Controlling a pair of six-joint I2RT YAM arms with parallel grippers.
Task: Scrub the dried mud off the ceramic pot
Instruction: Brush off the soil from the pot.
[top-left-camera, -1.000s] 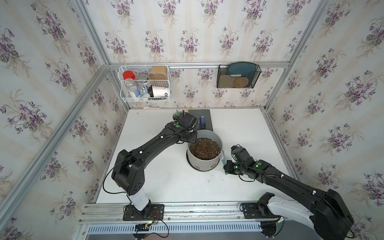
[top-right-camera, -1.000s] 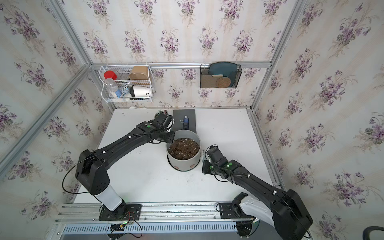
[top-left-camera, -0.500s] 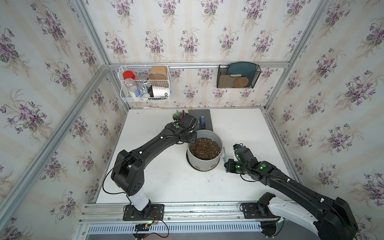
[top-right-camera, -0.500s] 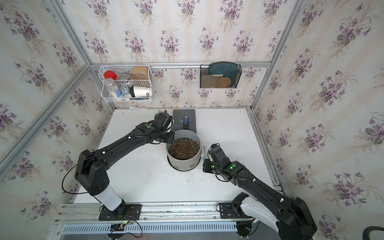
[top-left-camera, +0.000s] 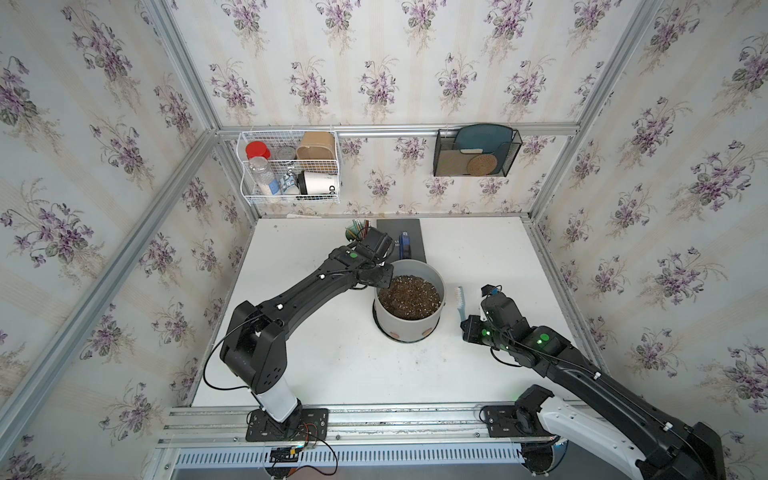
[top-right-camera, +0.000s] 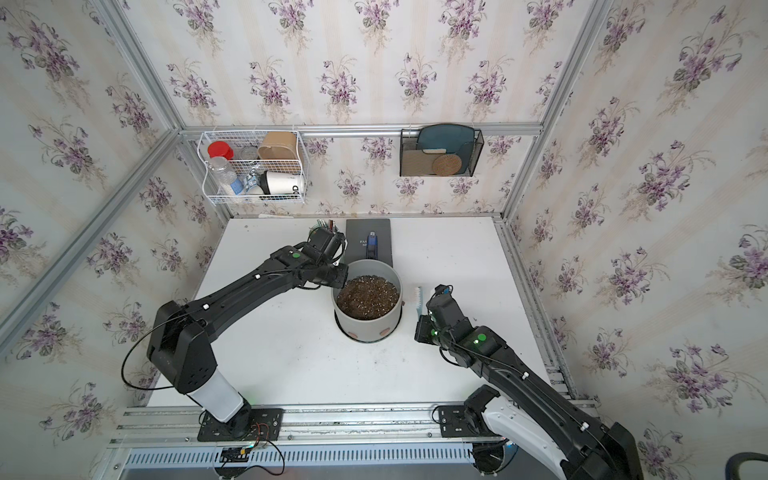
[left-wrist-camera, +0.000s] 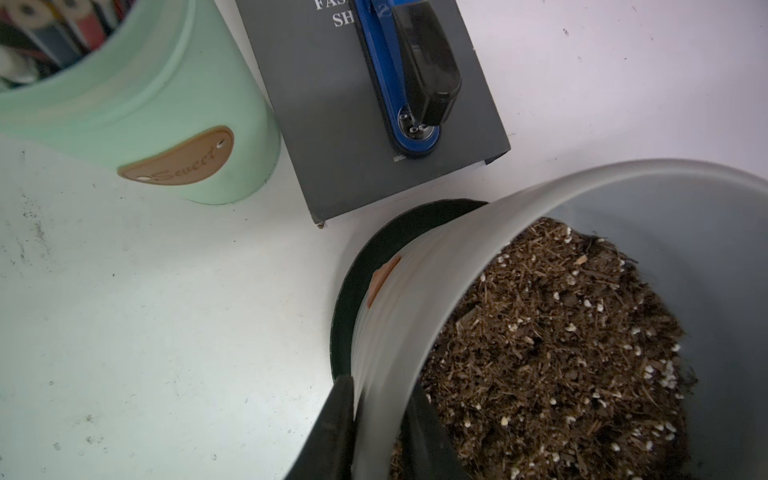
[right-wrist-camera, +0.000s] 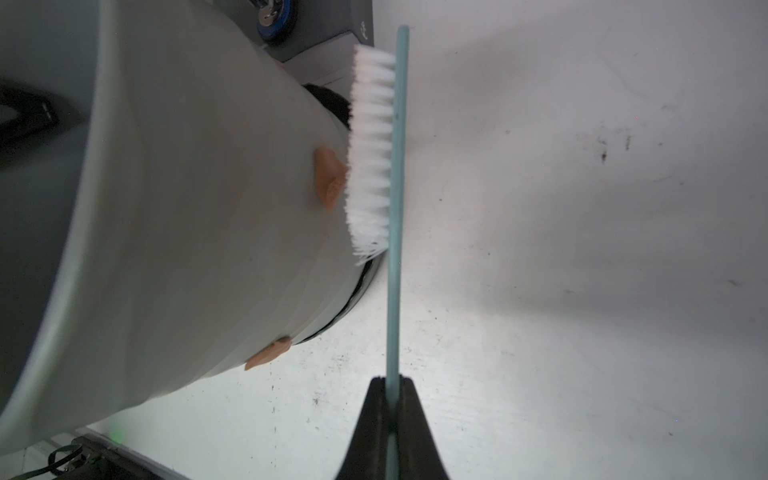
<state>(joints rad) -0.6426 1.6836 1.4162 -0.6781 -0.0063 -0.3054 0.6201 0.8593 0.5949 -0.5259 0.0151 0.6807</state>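
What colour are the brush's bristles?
White. The bristles sit on a pale teal handle, clearest in the right wrist view.

- We find the ceramic pot (top-left-camera: 409, 328) mid-frame on the table (top-left-camera: 316, 365) in both top views. It stands on a saucer (left-wrist-camera: 353, 286) and has soil (top-left-camera: 409, 296) in it.
- Dried mud (top-left-camera: 395, 333) sits low on its wall, on the side facing the frame's bottom.
- Just right of the pot we see a brush (top-left-camera: 460, 301).
- Above the pot lies a book (top-left-camera: 415, 232) with a stapler (top-left-camera: 404, 246) on it, and left of that stands a pencil cup (top-left-camera: 355, 230).
- On the back wall hang a wire basket (top-left-camera: 291, 166), upper left, and a mesh holder (top-left-camera: 476, 151), upper right.
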